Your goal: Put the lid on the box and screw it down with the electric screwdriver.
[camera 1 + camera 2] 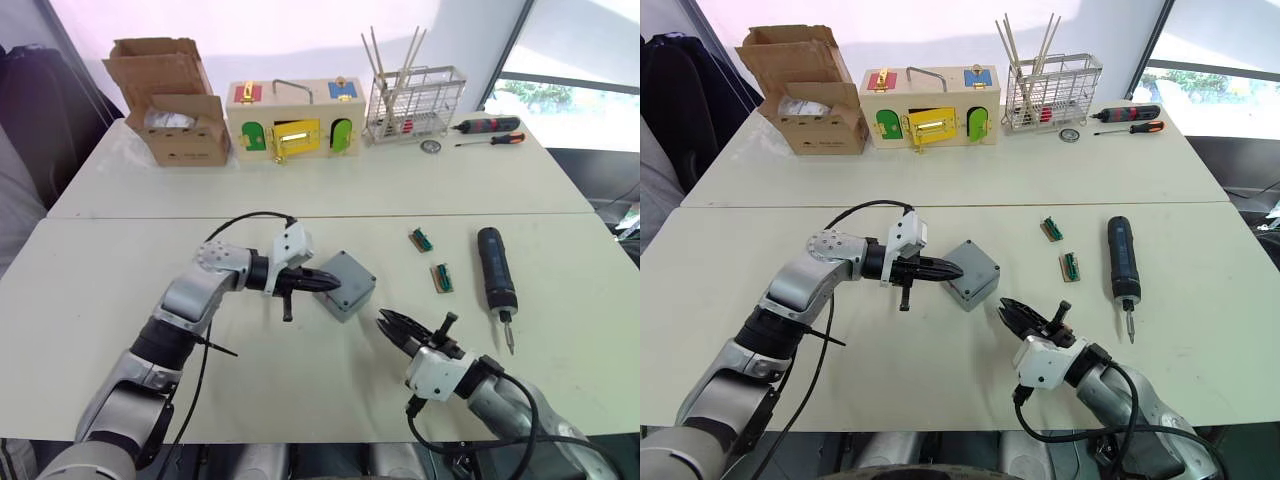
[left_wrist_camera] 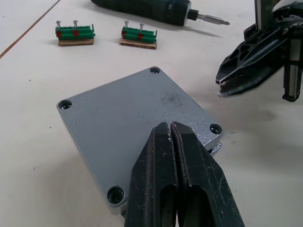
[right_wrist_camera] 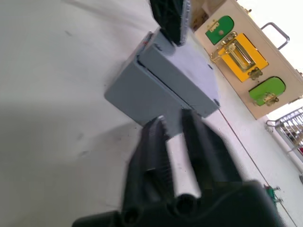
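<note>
The grey box [image 1: 352, 300] stands tilted near the table's middle, with the flat grey lid [image 2: 128, 123] lying on top, slightly offset, its corner screw holes empty. My left gripper [image 1: 335, 283] is shut, and its tips [image 2: 169, 125] press on the lid's top near one edge. A little to the right and nearer the front edge, my right gripper [image 1: 385, 320] points at the box, apart from it, slightly open with nothing held [image 3: 173, 118]. The black electric screwdriver [image 1: 495, 270] lies on the table at the right, bit toward the front.
Two small green terminal blocks [image 1: 421, 240] [image 1: 441, 277] lie between box and screwdriver. Along the far table stand a cardboard box [image 1: 175, 100], a wooden latch box [image 1: 290, 120], a wire rack [image 1: 415, 100] and two hand screwdrivers [image 1: 490, 128].
</note>
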You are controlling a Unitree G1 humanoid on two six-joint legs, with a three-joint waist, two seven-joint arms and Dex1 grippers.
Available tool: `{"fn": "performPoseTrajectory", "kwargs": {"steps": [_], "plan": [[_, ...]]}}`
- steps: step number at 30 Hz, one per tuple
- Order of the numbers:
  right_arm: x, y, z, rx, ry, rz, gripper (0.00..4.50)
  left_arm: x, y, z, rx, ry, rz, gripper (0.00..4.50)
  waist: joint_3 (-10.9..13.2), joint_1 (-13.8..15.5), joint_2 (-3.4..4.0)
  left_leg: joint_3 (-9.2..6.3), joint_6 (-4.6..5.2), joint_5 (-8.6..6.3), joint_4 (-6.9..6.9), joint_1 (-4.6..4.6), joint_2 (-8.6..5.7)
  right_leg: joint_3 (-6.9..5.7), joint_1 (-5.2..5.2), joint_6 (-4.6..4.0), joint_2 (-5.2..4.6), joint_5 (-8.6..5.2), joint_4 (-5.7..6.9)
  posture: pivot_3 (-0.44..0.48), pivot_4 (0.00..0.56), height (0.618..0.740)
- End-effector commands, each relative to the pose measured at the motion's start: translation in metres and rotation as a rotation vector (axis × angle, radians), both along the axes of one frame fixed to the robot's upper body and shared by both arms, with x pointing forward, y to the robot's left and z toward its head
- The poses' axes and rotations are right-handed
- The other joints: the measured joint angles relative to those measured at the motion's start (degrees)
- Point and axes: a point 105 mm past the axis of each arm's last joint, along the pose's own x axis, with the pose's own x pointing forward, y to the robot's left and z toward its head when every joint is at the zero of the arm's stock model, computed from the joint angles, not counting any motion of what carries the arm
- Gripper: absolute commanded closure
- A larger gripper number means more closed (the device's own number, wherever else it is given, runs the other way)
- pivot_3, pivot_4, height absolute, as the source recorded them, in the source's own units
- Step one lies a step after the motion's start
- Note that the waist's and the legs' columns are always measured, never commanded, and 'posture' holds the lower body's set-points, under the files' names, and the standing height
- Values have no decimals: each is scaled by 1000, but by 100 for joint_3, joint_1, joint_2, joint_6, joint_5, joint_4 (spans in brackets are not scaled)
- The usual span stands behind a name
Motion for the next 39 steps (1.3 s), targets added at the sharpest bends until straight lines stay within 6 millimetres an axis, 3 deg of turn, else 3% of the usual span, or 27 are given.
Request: {"fn": "performPoseTrajectory", "kwargs": {"steps": [1,6,10,13,15,21,26,39], "plan": [[5,-4,7,10,-10,-4,4461,-6,0,29,-90,-46,-23,4500,11,-1,1,0,0,0,0,0,1,0,-1,0,0,0,0,0,150,730],[9,-7,14,171,103,-34,4461,-14,4,65,-170,-40,-50,4500,26,-1,7,0,0,0,-1,-2,4,1,-2,0,0,0,-1,0,150,730],[17,-2,39,549,290,-111,4461,20,22,92,-260,-29,118,4500,36,1,7,-7,-2,1,-1,-2,6,0,-2,0,0,0,-1,0,150,730],[15,8,44,697,458,-106,4461,51,37,80,-223,-25,263,4500,34,-2,12,-11,-2,1,-1,-1,5,-2,-3,0,0,0,2,0,150,730],[12,16,45,758,575,-80,4461,62,43,69,-213,11,292,4500,35,-1,12,-9,-2,1,-3,-2,2,-2,-5,0,0,0,0,0,150,730],[11,12,38,850,838,-169,4461,60,39,29,-106,90,199,4500,38,22,9,-10,-6,4,9,-58,0,-4,-54,1,-2,2,7,0,150,730],[1,14,36,837,892,-189,4461,59,35,10,-60,118,167,4500,39,28,9,-9,-9,5,10,-88,-2,-4,-90,1,-2,2,16,0,150,730],[10,14,48,861,850,-208,4461,42,18,2,-62,136,81,4500,39,-8,9,-8,-8,6,11,-89,0,-4,-91,2,-1,3,16,0,150,730]]}}
